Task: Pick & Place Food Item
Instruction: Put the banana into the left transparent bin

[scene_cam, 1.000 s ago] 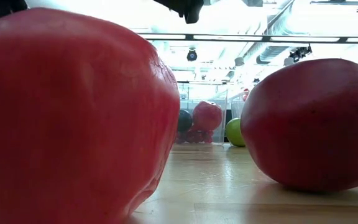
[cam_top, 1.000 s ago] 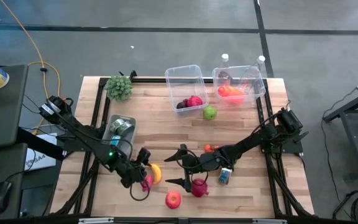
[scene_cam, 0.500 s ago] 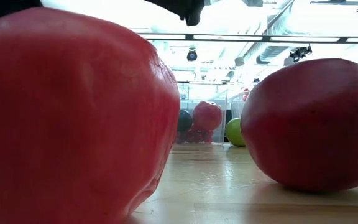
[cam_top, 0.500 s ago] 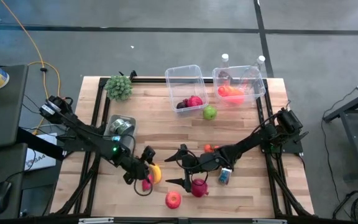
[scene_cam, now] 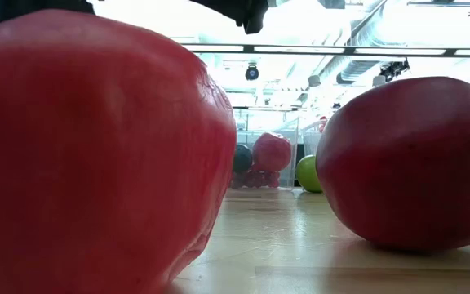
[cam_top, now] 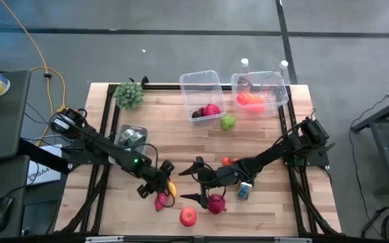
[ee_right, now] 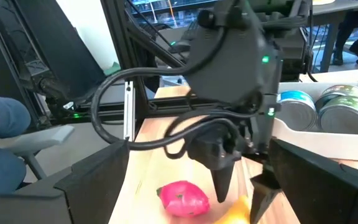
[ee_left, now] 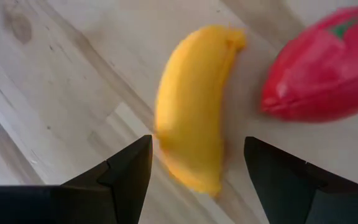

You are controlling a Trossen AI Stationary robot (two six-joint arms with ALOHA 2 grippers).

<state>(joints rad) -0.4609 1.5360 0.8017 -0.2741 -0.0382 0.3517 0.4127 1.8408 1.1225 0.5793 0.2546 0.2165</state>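
Note:
A yellow banana [ee_left: 191, 112] lies flat on the wooden table near its front edge. My left gripper [ee_left: 197, 174] hovers over it, pointing steeply down and open, one finger on each side of the banana's end. In the high view my left gripper [cam_top: 165, 180] covers part of the banana [cam_top: 172, 190]. Beside the banana lies a pink dragon fruit [cam_top: 159, 201]. My right gripper [cam_top: 185, 184] waits to its right, open and nearly level, facing my left gripper. The right wrist view shows the dragon fruit [ee_right: 182, 198] below my left gripper [ee_right: 241, 186].
A red apple [cam_top: 188, 216] and a dark pink fruit [cam_top: 216, 202] lie near the front edge. A blue can [cam_top: 244, 191] sits by the right arm. Two clear bins [cam_top: 201, 94] [cam_top: 258, 91] hold food at the back, a green apple [cam_top: 228, 122] before them. A tray of cans [cam_top: 130, 138] stands left.
My left gripper has moved toward the table's right edge and down, from beside the dragon fruit to over the banana, turning its wrist as it went. Its fingers stay open. The banana and the dragon fruit have not moved.

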